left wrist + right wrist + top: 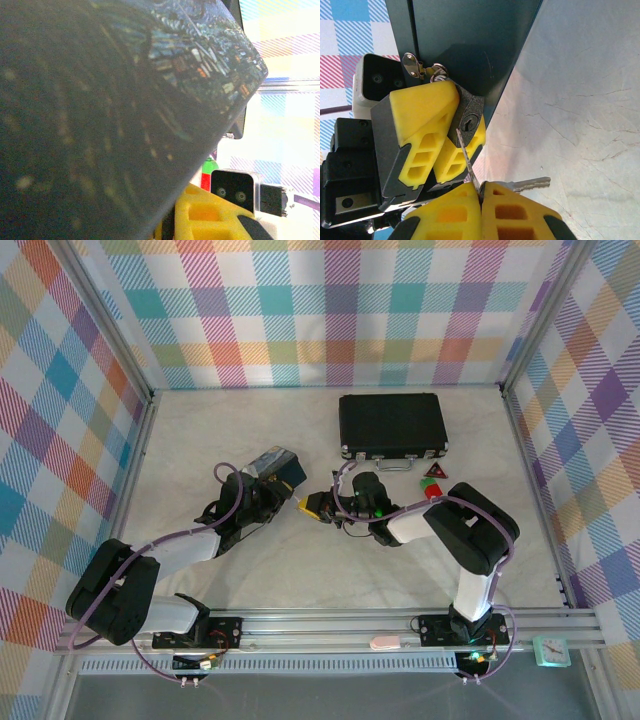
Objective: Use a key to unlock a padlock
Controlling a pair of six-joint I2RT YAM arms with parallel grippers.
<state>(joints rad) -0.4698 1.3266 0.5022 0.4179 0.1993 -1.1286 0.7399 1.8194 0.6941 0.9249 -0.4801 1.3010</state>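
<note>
Cannot read anything in the painted pattern on the blue rectangular tin (277, 464), its lid a dark blur in the left wrist view. Clamps the tiny black-bodied padlock (468, 114) between the yellow fingers of the left gripper (445, 135), keyhole facing the right wrist camera, thin silvery shackle through the tin's hasp. Pinches the thin pale silvery metal key (468, 167) in the right gripper (481, 192), yellow fingers pressed together on its head, blade tip at the padlock's face just beside the keyhole. Shows a second silvery key (530, 184) jutting sideways beside those fingers. Rests on a wrinkled off-white table cover (250, 420), with a large black hard case (392, 427) farther back and small red and green blocks (434, 473) near it. Closes in three sides with pastel plaid cloth walls (330, 310); runs an aluminium rail (330, 623) along the near edge
</note>
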